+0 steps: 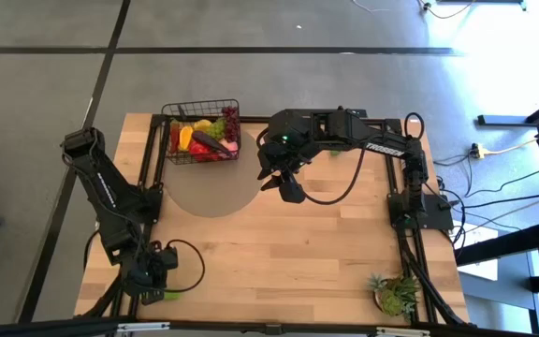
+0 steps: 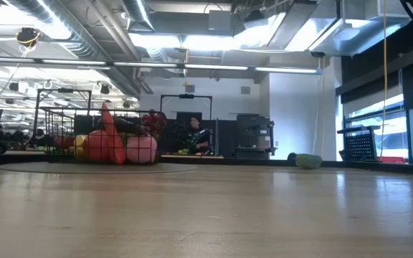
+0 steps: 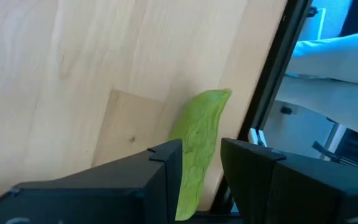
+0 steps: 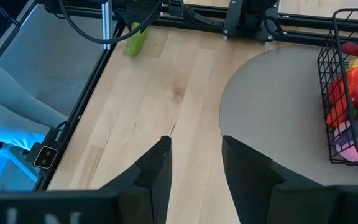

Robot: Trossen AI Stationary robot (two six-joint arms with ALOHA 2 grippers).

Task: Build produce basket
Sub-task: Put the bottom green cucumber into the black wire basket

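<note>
The left hand is sitting closest to its own wrist camera, its two dark fingers standing partly open above a green cucumber. The cucumber is lying on the surface below them, right by the surface's edge; the pads are not touching it, and it is not lifted.

Going down by size, the pale wooden surface is filling the middle of the high view, with a grey round mat lying on its far left part. The right arm is reaching in from the far right corner, and the right hand is hanging just beside the mat, fingers partly open and holding nothing, as its wrist view shows bare wood and mat between them. The left arm is folded back along the left edge, its hand down at the near left corner.

The basket is standing at the far edge of the mat, already carrying most of the produce: red, orange, yellow, pink and dark pieces are piling up inside its wire walls. A spiky potted plant is sitting at the near right corner, well apart from everything.

The step in hand looks like picking up the last stray piece, the cucumber. The next move calls for the left hand to go down, close its fingers, lift clear, and carry the cucumber across to the basket without catching the rim.
</note>
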